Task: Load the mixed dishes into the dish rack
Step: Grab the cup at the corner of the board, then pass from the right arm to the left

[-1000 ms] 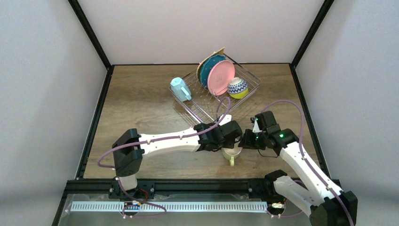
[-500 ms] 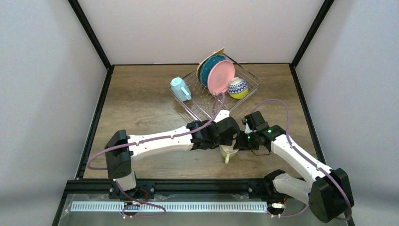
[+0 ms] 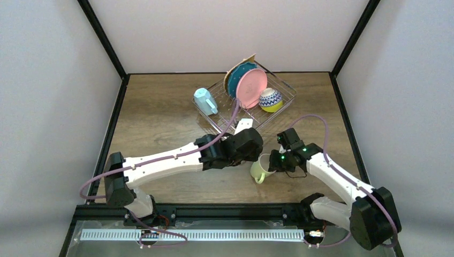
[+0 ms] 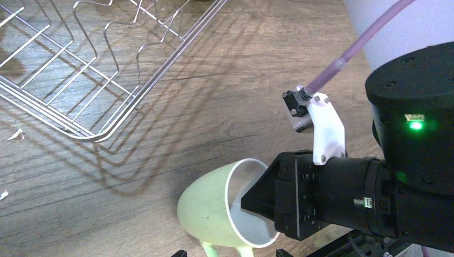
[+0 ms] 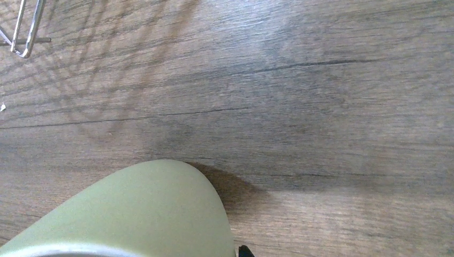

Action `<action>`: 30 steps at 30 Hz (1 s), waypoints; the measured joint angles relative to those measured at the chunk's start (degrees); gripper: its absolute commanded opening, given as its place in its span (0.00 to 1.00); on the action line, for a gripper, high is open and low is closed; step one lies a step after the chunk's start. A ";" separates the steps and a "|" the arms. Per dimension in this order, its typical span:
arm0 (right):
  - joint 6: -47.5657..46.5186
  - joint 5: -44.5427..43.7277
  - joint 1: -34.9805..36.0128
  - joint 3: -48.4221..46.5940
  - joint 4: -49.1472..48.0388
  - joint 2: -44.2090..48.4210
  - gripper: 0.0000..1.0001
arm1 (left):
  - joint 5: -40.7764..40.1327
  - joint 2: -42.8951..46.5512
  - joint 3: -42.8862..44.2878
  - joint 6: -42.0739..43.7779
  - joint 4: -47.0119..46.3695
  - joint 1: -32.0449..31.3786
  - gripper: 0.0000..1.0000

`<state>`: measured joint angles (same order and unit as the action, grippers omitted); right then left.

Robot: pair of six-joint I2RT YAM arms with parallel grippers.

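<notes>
Within the last second the right gripper (image 4: pixel 256 199) has closed on the rim of the pale yellow-green ceramic mug (image 3: pixel 259 170), with one finger inside its mouth. The mug now lies tipped near the wooden table (image 3: pixel 160 112)'s front edge, outside the silver wire dish rack (image 3: pixel 227 124). The left gripper (image 3: pixel 250 151) has backed off, wide open and empty. We judge the mug secured, with racking still to do. We can read no writing.
</notes>
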<state>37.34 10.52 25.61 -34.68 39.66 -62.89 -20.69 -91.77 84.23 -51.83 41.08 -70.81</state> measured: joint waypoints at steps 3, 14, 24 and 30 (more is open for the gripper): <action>1.09 -0.39 0.00 0.22 1.11 2.43 0.01 | -0.44 0.98 -0.02 -0.04 0.81 0.00 0.95; 7.96 -0.07 0.00 -1.44 0.94 17.46 0.01 | 2.95 6.60 -1.25 -3.54 1.14 1.60 0.99; 13.51 -1.46 0.00 -4.22 -9.01 23.19 0.01 | 9.27 18.45 -3.80 -12.04 -4.94 6.84 1.00; 17.73 -1.49 0.00 -4.22 -18.10 23.56 0.01 | 11.69 25.35 -8.87 -18.71 -10.47 7.96 1.00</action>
<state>55.07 9.04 25.61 -38.89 21.56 -39.33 -8.99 -66.41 75.35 -70.54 30.61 -62.85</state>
